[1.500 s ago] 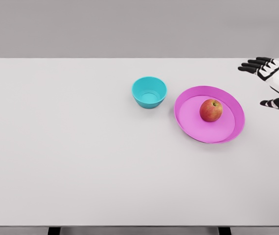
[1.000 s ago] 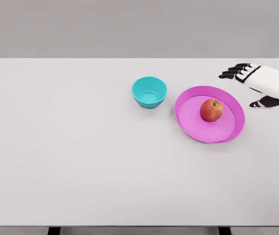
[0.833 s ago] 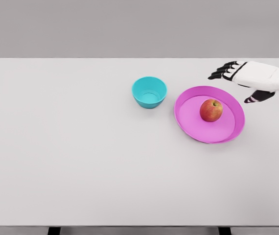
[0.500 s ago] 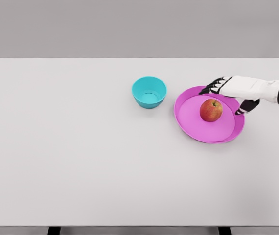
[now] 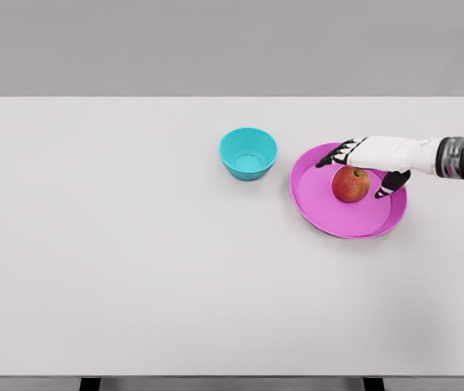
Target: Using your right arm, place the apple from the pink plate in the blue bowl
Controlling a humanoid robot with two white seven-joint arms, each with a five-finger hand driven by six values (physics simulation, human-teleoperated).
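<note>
- Nearest to the camera lay a wide bare stretch of the white table [image 5: 134, 285], with nothing standing on it.
- Farther back, on the right side, the pink plate [image 5: 321, 213] rested flat on the table, and the red apple [image 5: 351, 184] sat on it, a little behind the plate's middle.
- Over the apple reached the right hand [image 5: 370, 159], its arm coming in from the right edge. The fingers [image 5: 331, 155] were spread wide behind the apple and the thumb hung on the apple's right; it held nothing yet.
- Behind and to the left, close beside the plate's rim, stood the blue bowl [image 5: 248, 153], empty.
- As I judge, the danger was a push: if the fingers closed off-centre, the round apple could roll away across the plate or slip out during the carry.
</note>
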